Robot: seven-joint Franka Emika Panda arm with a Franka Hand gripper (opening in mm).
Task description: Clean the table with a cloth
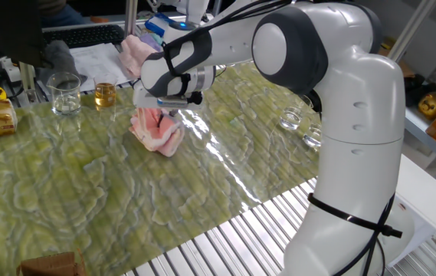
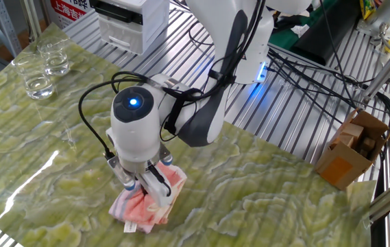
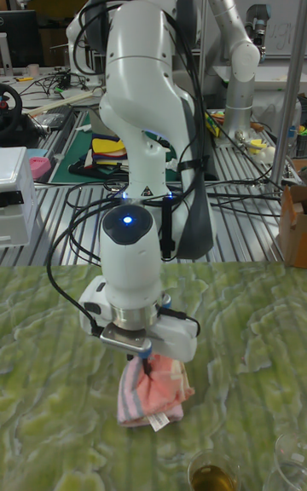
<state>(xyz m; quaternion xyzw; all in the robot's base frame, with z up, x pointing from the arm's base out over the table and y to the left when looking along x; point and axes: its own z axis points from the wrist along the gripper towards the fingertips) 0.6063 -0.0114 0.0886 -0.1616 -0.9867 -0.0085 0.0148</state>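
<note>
The salmon-pink cloth [image 1: 156,131] [image 2: 144,204] [image 3: 154,393] lies bunched on the green-and-yellow marbled table [image 1: 87,192] [image 2: 249,199] [image 3: 51,389]. My gripper [image 1: 162,116] [image 2: 147,193] [image 3: 143,361] points straight down into the cloth's top, its fingers shut on the cloth and pressing it against the table. The fingertips are buried in the folds. A white label shows at the cloth's near edge in the tall fixed view.
A glass beaker [image 1: 65,93] and a small glass of amber liquid [image 1: 104,95] stand left of the cloth, a paler pink bunched cloth [image 1: 136,52] behind. Small glasses [image 1: 291,119] [image 2: 38,86] sit toward the metal slats [image 1: 233,238]. A cardboard box [image 2: 349,152] stands off-table.
</note>
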